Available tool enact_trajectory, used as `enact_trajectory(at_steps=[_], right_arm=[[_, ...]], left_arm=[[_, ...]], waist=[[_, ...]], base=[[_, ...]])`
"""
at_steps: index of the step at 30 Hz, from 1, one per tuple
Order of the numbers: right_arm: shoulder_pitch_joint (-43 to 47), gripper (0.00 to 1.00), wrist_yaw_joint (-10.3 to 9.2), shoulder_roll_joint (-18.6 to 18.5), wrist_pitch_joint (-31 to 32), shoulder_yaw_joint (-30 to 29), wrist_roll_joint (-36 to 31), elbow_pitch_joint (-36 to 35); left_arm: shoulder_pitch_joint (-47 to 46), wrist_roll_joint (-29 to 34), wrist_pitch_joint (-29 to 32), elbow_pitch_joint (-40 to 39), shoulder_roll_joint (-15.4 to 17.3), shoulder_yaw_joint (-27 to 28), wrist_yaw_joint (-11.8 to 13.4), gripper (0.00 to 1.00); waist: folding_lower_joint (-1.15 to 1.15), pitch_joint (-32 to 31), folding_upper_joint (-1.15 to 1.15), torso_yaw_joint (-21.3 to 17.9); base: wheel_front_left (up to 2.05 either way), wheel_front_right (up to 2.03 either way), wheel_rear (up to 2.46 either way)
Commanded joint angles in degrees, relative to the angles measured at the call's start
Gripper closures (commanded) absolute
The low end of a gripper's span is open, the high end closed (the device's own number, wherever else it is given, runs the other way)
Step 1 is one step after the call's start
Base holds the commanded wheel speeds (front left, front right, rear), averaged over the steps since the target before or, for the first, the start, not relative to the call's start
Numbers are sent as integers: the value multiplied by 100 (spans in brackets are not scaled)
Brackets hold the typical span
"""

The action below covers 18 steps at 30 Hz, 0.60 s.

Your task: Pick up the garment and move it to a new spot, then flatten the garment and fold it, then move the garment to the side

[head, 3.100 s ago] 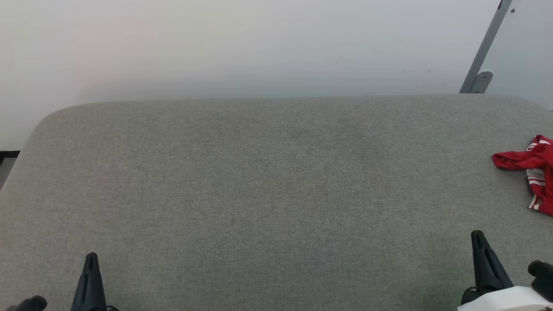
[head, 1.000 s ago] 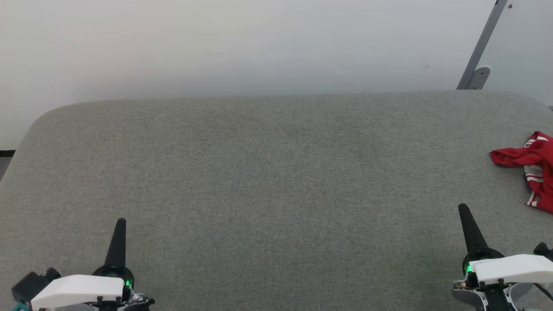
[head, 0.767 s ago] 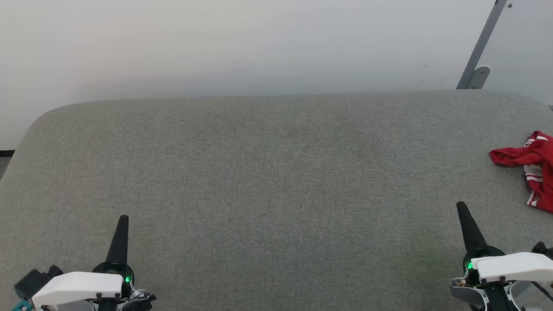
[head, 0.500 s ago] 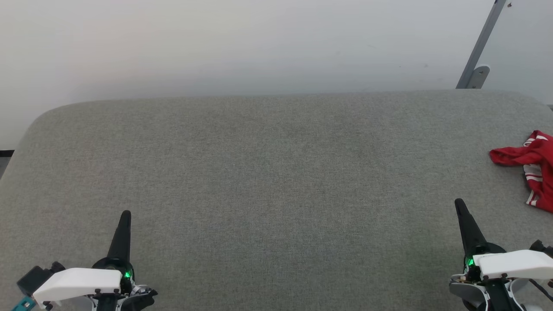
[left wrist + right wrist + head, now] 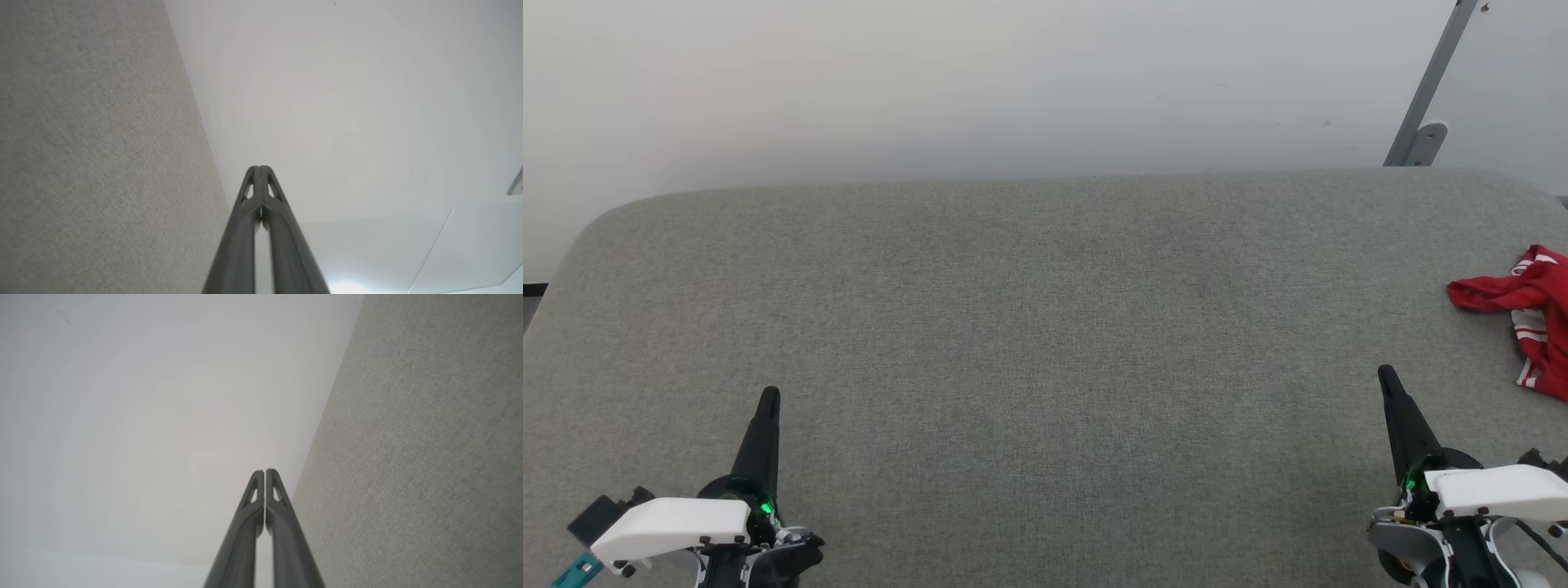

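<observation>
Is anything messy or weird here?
Yes: the red-and-white garment lies scrunched in a heap at the right edge of the grey fabric surface, not laid flat. Nothing else looks odd.

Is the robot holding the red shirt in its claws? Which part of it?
Nothing is held. The left gripper and right gripper are both shut and empty. The red T-shirt lies crumpled on the grey fabric surface, apart from both.
</observation>
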Motion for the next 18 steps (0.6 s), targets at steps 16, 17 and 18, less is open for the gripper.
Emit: enact_trajectory(at_steps=[16, 17, 18], right_arm=[[-169, 100, 0, 66, 194, -21, 698, 43], [-178, 100, 0, 68, 205, -21, 734, 44], [-183, 100, 0, 69, 215, -21, 774, 45]], left_arm=[[-214, -650, 196, 59, -34, -40, -31, 100], [-218, -667, 205, 61, -36, -41, -31, 100], [-223, -684, 209, 66, -38, -43, -31, 100]], waist=[[0, 13, 0, -15], [0, 14, 0, -16], [0, 15, 0, -16]], base=[[0, 0, 0], [0, 0, 0], [0, 0, 0]])
